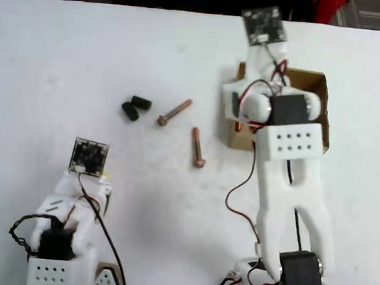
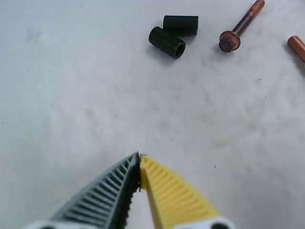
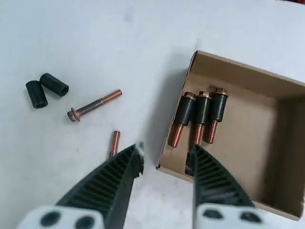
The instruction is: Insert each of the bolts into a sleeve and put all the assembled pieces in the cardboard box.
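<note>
Right wrist view: the right gripper [image 3: 167, 153] hangs wide open and empty above the brown cardboard box [image 3: 248, 76], which holds three sleeved copper bolts [image 3: 202, 114]. I'd guess a finger could snag the box wall. The left gripper [image 2: 139, 162] is closed on nothing, and the two black cylindrical sleeves [image 2: 174, 34] on the table might roll if nudged.

Robotics lab: white table [image 1: 53, 48], printed robot arm [image 1: 284, 188].

There are two loose black sleeves [image 1: 141, 102] [image 1: 130, 111] and two bare copper bolts [image 1: 174, 112] [image 1: 197, 147] — four separate parts, none joined. One cardboard box [image 3: 238, 76] holds three assembled pieces [image 3: 183, 112] [image 3: 201, 110] [image 3: 217, 109] — each a bolt in a sleeve. Altogether that makes five bolts and five sleeves.
</note>
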You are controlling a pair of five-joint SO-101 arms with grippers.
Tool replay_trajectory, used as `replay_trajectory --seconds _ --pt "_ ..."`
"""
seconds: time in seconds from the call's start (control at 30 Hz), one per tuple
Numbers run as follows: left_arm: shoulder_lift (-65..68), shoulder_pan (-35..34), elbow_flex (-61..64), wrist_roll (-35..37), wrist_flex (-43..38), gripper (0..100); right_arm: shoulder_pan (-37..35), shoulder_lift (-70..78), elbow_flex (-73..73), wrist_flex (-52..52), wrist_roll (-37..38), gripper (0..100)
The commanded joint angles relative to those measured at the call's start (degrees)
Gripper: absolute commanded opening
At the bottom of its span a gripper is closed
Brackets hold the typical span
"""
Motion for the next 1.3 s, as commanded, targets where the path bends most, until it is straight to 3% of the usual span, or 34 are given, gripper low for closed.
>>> replay_trajectory --seconds 0.0,0.53,0.7,1.07,1.27 --pt "-0.7 -0.7 -0.4 -0.5 -0.6 2 -1.8 -3.0 0.7 -0.6 0.7 13.8" --pt "-0.7 -0.7 -0.4 -0.5 -0.5 2 -3.5 -19.9 1.1 11.9 0.4 13.8" --pt "-0.7 -0.7 -0.4 -0.5 -0.5 2 -7.9 -22.7 4.7 14.7 0.7 13.8" --pt "-0.7 -0.7 -0.4 -0.5 -0.4 2 -10.9 -30.6 24.7 4.7 0.8 13.9" --pt "-0.7 -2.9 -0.8 -0.5 -0.5 2 -10.9 -32.4 36.0 -10.4 0.9 13.8"
